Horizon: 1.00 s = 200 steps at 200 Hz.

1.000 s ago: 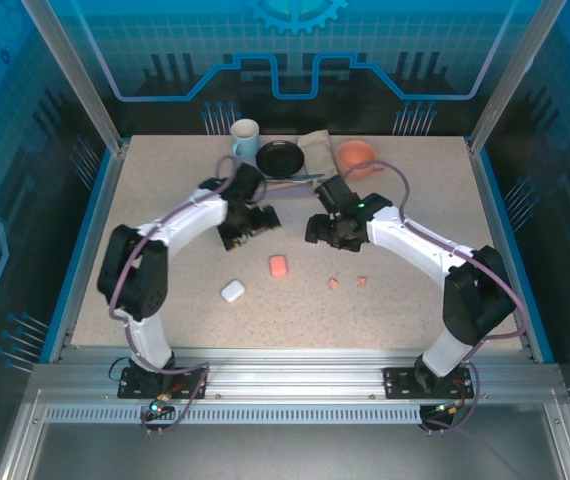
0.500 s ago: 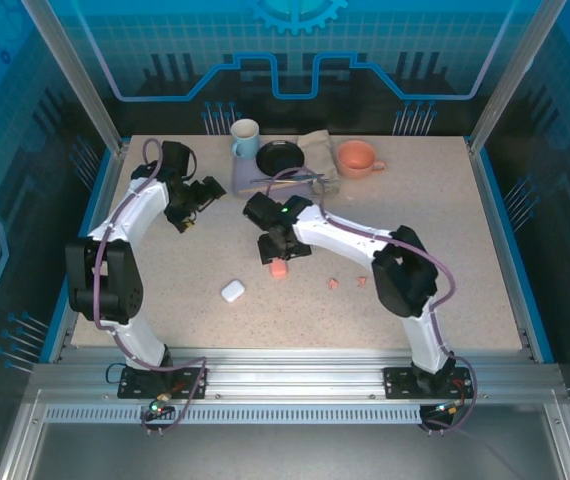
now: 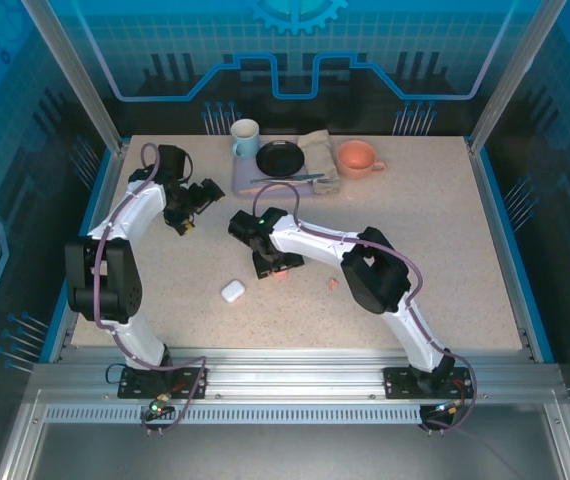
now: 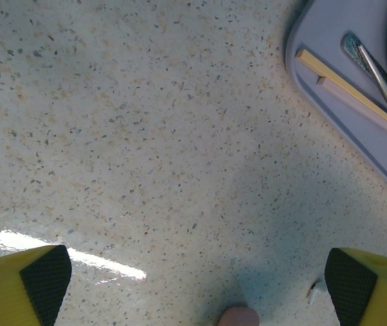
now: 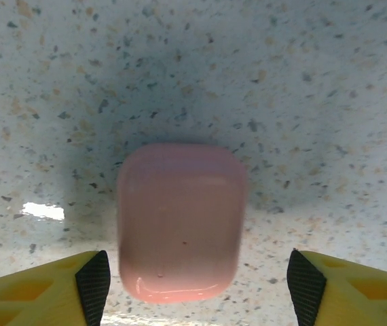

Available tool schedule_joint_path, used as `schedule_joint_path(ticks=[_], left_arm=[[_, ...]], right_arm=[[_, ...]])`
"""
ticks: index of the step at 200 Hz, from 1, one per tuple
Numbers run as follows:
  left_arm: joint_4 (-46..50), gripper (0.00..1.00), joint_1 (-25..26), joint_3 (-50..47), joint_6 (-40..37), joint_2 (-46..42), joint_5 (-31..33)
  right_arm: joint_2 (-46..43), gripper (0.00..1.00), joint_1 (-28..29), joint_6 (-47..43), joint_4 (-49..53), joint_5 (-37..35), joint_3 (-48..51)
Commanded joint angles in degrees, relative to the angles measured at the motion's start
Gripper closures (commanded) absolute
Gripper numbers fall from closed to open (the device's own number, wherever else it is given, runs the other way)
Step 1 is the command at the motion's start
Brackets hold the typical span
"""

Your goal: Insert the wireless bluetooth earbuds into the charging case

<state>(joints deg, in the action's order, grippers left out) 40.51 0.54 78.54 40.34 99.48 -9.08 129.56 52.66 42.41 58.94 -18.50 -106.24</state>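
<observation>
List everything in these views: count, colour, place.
pink case: one, pink, mid-table
white case: one, white, nearer and left of the pink case
earbud: one, salmon, right of the pink case
mug: one, light blue, far edge
tray: one, lavender, far centre
plate: one, black, on tray
metal utensil: one, silver, on tray
cloth: one, beige, right of plate
cup: one, salmon, far edge
table: one, speckled beige
left gripper: open, over bare table
right gripper: open, straddling pink case
</observation>
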Motion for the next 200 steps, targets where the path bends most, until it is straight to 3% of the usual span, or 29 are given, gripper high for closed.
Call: schedule_joint_path(ticks=[1,51,87,118,154,175,200], left_arm=[[-0.2,0.01,-0.4,-0.7,-1.1,0.5,-1.7],[-0.2,0.01,-0.5,0.0,-1.3,1.1,-1.8],[0.1,0.01,-0.6,0.8,-1.5,1.4,-1.8],[0.4,0.01,-0.8,1.4,-1.4,1.3,-2.0],[0.9,0.01,-1.1,1.8,-1.7,1.0,-1.9],[1.5,0.01,-1.3,2.1,-2.1,0.7,-1.8],[2.0,0.01,-1.4,2.4,-2.1,0.5,-1.7]], right_arm=[[-1.8,0.25,-1.7,2.5,-5.0,7.6,3.8],[-6.2,0.26,-2.1,5.0,-15.6,20.2,9.8],[-10.5,0.27,-0.8,0.4,-22.6,26.0,10.8],[-12.1,0.28,-1.4,-2.6,-12.8,17.4,7.9],[-8.2,0.18,-1.5,-12.9,-4.0,4.6,-0.9],[-5.0,0.13,-1.8,-21.7,-3.6,3.7,-4.1],[-0.8,0.10,-3.1,-25.7,-1.9,8.0,-8.0]])
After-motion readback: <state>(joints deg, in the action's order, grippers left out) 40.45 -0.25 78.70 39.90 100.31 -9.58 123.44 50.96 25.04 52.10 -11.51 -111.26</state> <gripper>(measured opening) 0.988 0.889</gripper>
